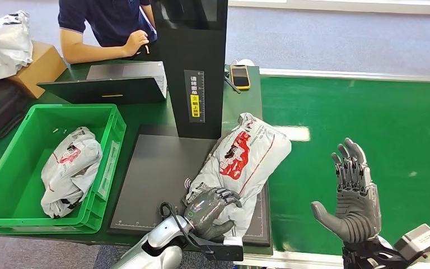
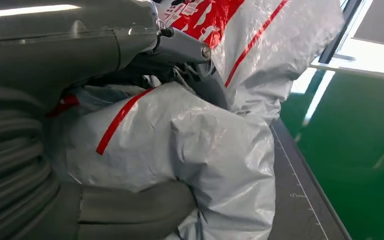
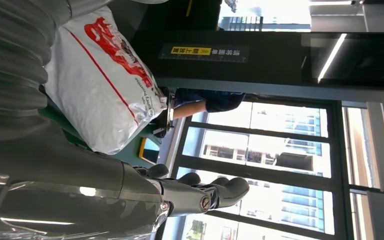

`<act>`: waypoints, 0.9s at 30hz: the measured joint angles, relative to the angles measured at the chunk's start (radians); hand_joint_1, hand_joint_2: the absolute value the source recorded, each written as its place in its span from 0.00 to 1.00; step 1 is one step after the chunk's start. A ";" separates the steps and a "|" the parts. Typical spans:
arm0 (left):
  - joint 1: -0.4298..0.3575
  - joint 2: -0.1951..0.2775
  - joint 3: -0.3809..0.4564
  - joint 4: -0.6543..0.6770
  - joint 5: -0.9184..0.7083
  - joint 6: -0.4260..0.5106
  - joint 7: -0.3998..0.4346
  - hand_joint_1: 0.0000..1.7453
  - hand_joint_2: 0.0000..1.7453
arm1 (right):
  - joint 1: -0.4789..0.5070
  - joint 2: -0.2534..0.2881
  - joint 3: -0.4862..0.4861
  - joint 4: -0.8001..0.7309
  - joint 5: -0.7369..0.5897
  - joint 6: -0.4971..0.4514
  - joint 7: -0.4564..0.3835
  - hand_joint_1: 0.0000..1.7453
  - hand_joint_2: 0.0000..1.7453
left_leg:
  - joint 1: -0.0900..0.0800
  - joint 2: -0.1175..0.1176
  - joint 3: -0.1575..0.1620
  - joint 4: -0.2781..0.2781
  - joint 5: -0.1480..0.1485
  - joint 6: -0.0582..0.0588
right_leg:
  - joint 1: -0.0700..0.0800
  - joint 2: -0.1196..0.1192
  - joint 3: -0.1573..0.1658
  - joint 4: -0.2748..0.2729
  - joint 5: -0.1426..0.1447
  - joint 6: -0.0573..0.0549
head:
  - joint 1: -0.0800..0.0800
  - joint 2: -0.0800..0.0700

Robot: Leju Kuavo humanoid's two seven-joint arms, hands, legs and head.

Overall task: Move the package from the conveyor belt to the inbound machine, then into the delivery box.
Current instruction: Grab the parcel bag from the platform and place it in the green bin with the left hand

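The left hand grasps the near end of a grey plastic package with red print, lying on the black flat scanner plate. The right hand is released, fingers spread above the green conveyor belt.

pkg grey w/ red print | belt green | bin green

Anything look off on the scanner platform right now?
The package held by the left hand lies askew on the inbound machine's platform, its far end overhanging onto the green conveyor belt. Nothing looks torn or spilled.
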 joint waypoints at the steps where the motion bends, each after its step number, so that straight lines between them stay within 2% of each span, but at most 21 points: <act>1: -0.002 0.000 0.000 0.000 0.000 -0.001 0.000 1.00 1.00 | 0.003 0.000 0.000 -0.004 0.000 0.000 0.000 0.00 1.00 | 0.000 0.000 0.000 0.000 0.000 0.000 | 0.000 0.000 0.000 0.000 0.000 0.000 | 0.000 0.000; 9: 0.000 0.000 0.000 -0.014 0.008 -0.016 0.003 1.00 1.00 | 0.019 0.000 -0.016 -0.039 -0.016 -0.001 -0.006 0.00 1.00 | 0.000 0.000 0.000 0.000 0.000 0.000 | 0.000 0.000 0.000 0.000 0.000 0.000 | 0.000 0.000; 15: 0.031 0.000 -0.002 -0.047 -0.033 0.040 0.026 1.00 1.00 | 0.044 0.001 -0.027 -0.069 -0.019 -0.001 0.002 0.00 1.00 | 0.000 0.000 -0.001 0.000 0.000 0.000 | 0.000 0.000 -0.001 0.000 0.000 0.000 | 0.000 0.000; 20: 0.072 0.007 -0.001 -0.111 -0.084 0.168 0.041 1.00 1.00 | 0.068 0.013 -0.041 -0.093 -0.015 -0.013 0.003 0.00 1.00 | 0.000 0.000 -0.003 0.000 0.000 0.000 | 0.000 0.000 -0.004 0.000 0.000 0.000 | 0.000 0.000; 23: 0.105 0.016 0.012 -0.191 -0.108 0.259 0.054 1.00 1.00 | 0.083 0.024 -0.048 -0.109 -0.012 -0.025 0.002 0.00 1.00 | 0.000 0.000 -0.005 0.000 0.000 0.000 | 0.000 0.000 -0.005 0.000 0.000 0.000 | 0.000 0.000; 27: 0.146 0.031 0.041 -0.306 -0.126 0.335 0.058 1.00 1.00 | 0.097 0.035 -0.059 -0.122 -0.014 -0.032 0.002 0.00 1.00 | 0.000 0.000 -0.006 0.000 0.000 0.000 | 0.000 0.000 -0.006 0.000 0.000 0.000 | 0.000 0.000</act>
